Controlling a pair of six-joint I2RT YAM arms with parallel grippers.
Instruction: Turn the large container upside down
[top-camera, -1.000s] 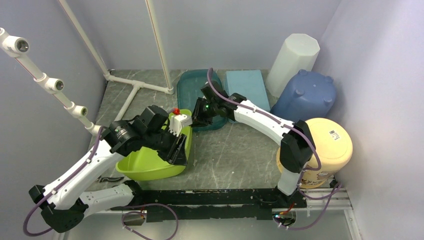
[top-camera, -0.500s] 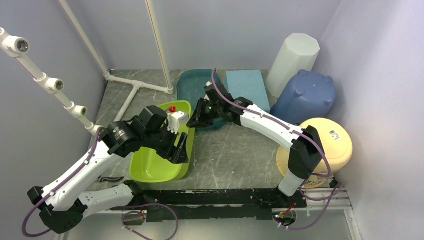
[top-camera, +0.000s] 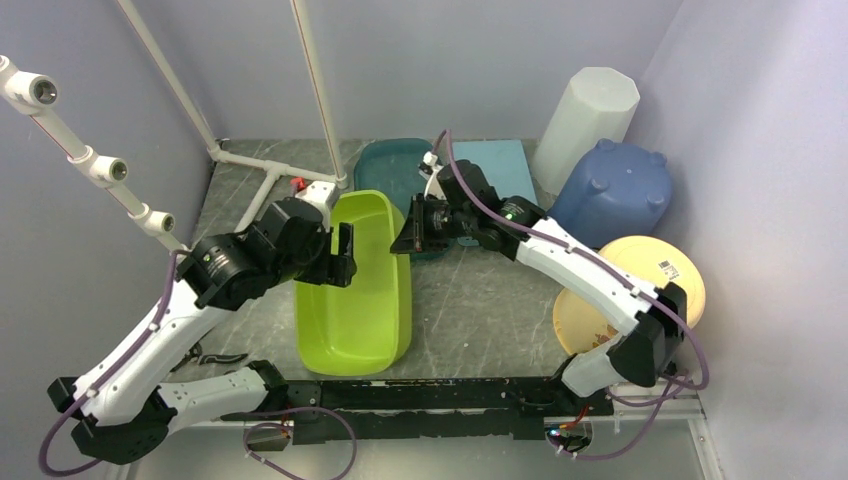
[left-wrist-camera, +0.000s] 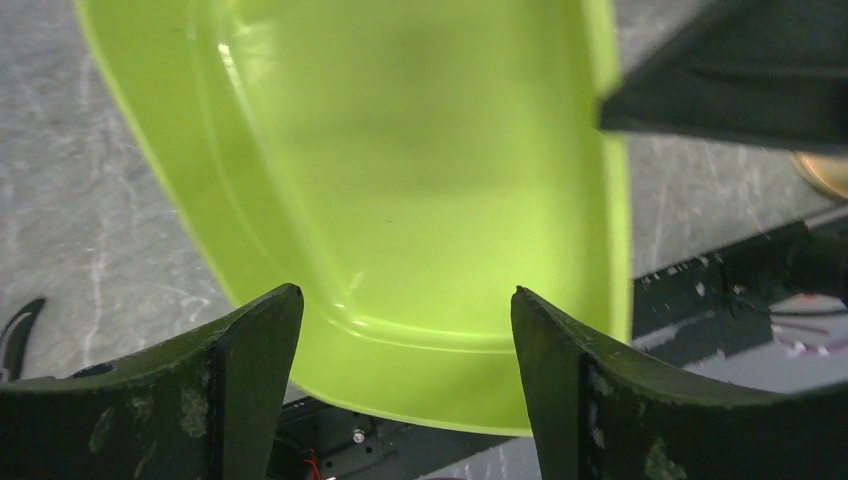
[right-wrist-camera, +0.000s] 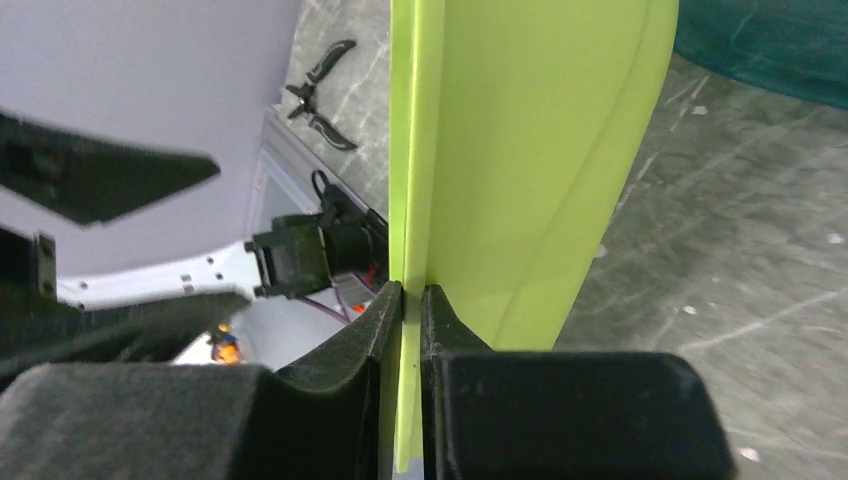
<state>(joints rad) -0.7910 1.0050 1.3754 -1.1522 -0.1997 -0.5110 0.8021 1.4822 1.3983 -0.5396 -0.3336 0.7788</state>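
Pale lilac walls (top-camera: 450, 60) enclose a grey, marbled, scuffed tabletop (top-camera: 480, 300).

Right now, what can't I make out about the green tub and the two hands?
Top view: whether the green tub touches the table; its own body hides that.
Top view: fingertips of the right hand, hidden under its wrist.
Left wrist view: tub's far end, cut by the top edge.
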